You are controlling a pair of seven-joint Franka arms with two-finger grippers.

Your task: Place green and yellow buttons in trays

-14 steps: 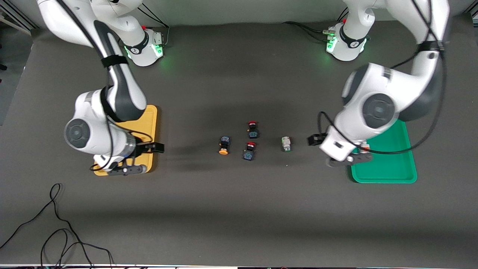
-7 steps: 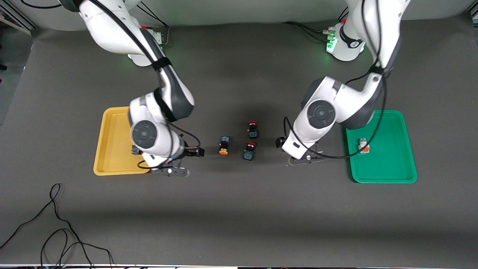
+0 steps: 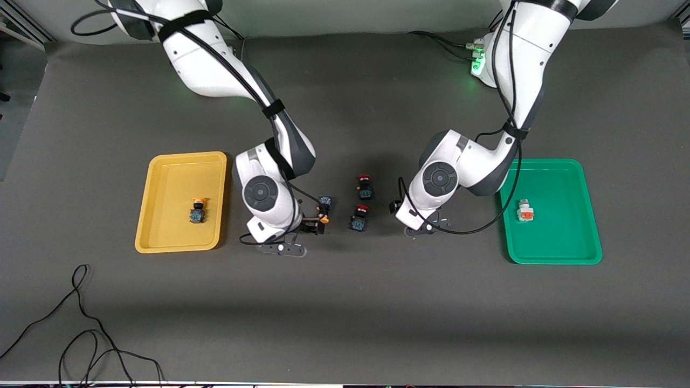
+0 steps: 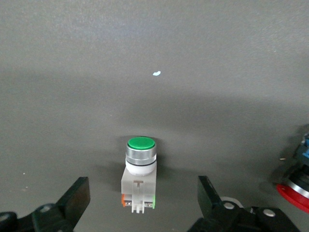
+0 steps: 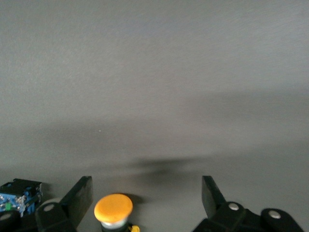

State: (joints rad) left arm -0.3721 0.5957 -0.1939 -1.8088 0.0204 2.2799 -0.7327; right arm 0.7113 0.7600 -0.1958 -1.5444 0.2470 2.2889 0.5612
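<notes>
Two red-capped switches (image 3: 362, 202) sit close together mid-table, between the orange-capped button (image 5: 113, 210) and the green-capped button (image 4: 140, 175). Bare dark table (image 3: 345, 302) lies open nearer the camera.

The dark grey counter (image 3: 345, 302) carries a yellow tray (image 3: 161, 245) toward the right arm's end and a green tray (image 3: 560, 256) toward the left arm's end. Between them lie a yellow-capped button (image 5: 113, 209), two red-capped buttons (image 3: 365, 186) and a green-capped button (image 4: 140, 169). A black cable (image 3: 81, 334) is coiled near the front edge.
</notes>
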